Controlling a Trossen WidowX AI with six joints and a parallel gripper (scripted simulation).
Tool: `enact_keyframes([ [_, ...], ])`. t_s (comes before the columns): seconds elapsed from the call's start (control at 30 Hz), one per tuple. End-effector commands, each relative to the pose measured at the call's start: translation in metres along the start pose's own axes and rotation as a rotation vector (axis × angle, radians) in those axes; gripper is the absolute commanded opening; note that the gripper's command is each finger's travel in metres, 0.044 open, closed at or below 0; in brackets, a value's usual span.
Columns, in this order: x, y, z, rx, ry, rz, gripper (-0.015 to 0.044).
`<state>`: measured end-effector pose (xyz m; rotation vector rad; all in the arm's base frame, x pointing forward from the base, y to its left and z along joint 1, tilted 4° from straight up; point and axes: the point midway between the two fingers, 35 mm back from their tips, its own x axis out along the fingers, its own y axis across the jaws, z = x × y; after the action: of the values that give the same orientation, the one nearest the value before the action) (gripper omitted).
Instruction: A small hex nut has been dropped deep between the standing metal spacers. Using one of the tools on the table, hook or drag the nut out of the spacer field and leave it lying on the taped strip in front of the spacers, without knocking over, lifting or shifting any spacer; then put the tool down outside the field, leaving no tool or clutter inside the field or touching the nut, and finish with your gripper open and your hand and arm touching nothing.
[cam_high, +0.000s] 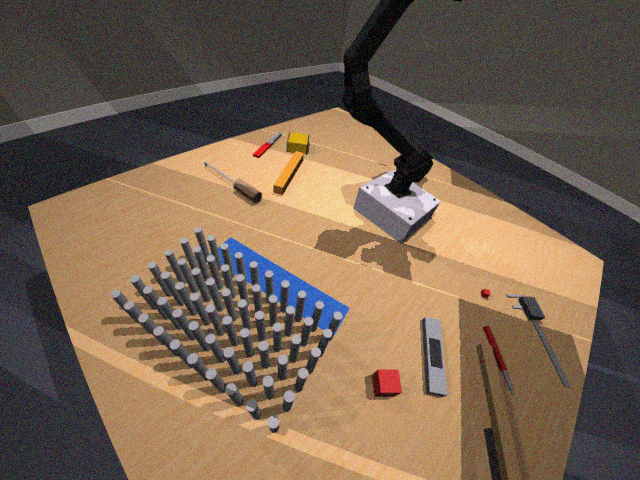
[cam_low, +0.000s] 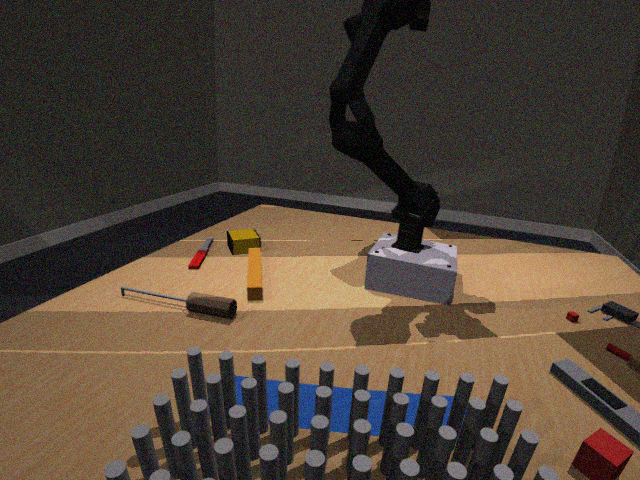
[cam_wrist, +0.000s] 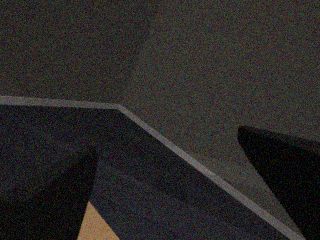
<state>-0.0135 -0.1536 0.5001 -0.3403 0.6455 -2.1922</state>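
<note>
"Gripper (cam_wrist: 168, 142) standing wide, fingers well apart, nothing between them. Wrist view showing it against dark wall."

"And the arm (cam_high: 356, 77) (cam_low: 356, 103)?"

"Rising from its pale base (cam_high: 379, 217) (cam_low: 403, 281), running out of frame at top."

"Nut's whereabouts?"

"Can't tell. Spacers (cam_high: 260, 326) (cam_low: 361, 380) are standing upright in close rows, hiding much of the ground between."

"Taped strip?"

"Blue strip (cam_high: 311, 295) (cam_low: 342, 408) is lying along the row edge on the arm-base side. I'm making out no nut on its visible part."

"Tools?"

"Brown-handled hook (cam_high: 248, 190) (cam_low: 210, 304) is lying outside the field, near an orange bar (cam_high: 288, 173) (cam_low: 254, 271). Across the table, a forked tool (cam_high: 550, 343) (cam_low: 620, 311) is lying near a small red piece (cam_high: 485, 292) (cam_low: 572, 316). A red cube (cam_high: 387, 382) (cam_low: 602, 454) is sitting between spacers and grey bar (cam_high: 434, 330) (cam_low: 573, 377)."
</note>
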Motion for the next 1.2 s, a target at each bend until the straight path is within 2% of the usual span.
enact_keyframes([
  [0.0,0.015,-0.06,-0.036,0.072,0.111,-0.171,0.044],
  [0.23,0.001,-0.146,-0.096,0.156,0.27,-0.457,0.044],
  [0.47,-0.056,-0.216,-0.158,0.231,0.407,-0.75,0.044],
  [0.67,-0.13,-0.252,-0.202,0.28,0.511,-1.008,0.044],
  [0.83,-0.205,-0.261,-0.23,0.32,0.586,-1.231,0.044],
  [1.17,-0.358,-0.22,-0.254,0.394,0.688,-1.696,0.044],
])
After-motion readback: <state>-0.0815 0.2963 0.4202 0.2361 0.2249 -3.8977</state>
